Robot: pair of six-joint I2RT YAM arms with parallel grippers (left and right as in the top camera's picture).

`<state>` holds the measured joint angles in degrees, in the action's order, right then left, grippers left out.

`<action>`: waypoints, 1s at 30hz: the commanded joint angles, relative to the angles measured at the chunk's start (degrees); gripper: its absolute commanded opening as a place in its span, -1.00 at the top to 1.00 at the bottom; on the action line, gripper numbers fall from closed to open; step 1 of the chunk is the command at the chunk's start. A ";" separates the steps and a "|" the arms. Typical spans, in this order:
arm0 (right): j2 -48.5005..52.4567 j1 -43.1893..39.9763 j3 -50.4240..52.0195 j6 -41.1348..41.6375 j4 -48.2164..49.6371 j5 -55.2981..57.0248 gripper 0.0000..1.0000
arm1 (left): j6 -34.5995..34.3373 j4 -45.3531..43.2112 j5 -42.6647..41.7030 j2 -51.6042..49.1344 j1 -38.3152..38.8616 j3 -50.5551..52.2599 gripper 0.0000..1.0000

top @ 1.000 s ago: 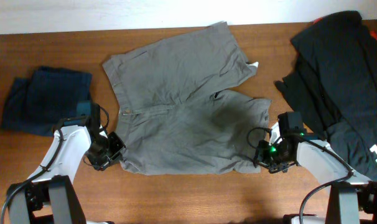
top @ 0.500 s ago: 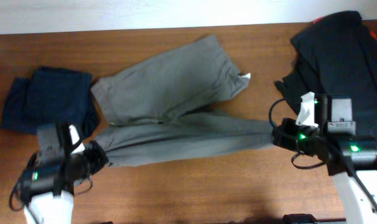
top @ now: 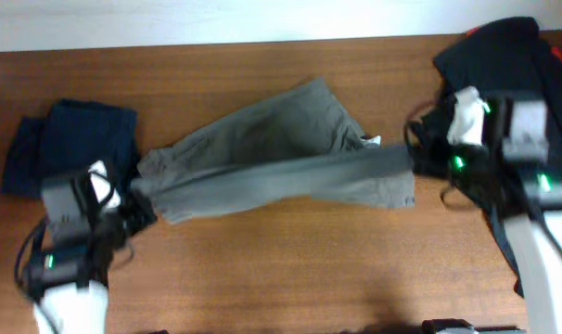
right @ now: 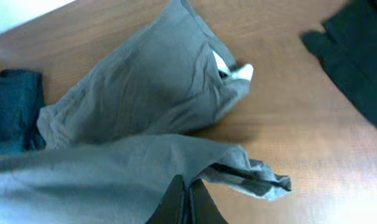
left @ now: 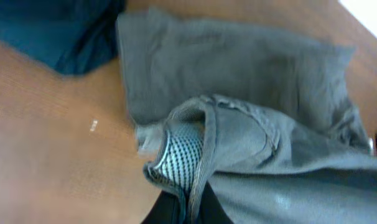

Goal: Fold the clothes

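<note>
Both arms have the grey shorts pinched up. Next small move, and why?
Probably carry both ends toward the far side, then lower. Jaws of the left gripper and right gripper are shut on the grey shorts, the raised near edge stretched between them, covering only part of the flat half.

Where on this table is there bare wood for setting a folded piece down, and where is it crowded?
The widest bare wood is the front middle of the table, below the grey shorts. A smaller patch lies at the back, between the navy piece and the shorts. The right end is crowded by the black garment.
</note>
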<state>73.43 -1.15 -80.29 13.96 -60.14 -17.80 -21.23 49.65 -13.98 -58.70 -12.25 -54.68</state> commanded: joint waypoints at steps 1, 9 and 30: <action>10.71 -0.74 -7.32 -4.37 2.75 4.72 0.92 | -1.29 -10.21 4.92 -10.84 -0.94 -0.79 0.99; 35.34 5.01 -15.96 -8.17 18.58 3.06 0.93 | -5.07 -40.39 -0.87 -34.97 -0.87 -0.79 0.99; 44.26 3.65 -16.00 -8.13 8.81 5.60 -0.42 | 3.54 -31.19 -8.59 -41.48 0.00 -0.79 -0.98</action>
<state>118.63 2.76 -95.46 6.02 -49.12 -12.84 -22.83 15.57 -21.45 -100.14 -12.19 -55.18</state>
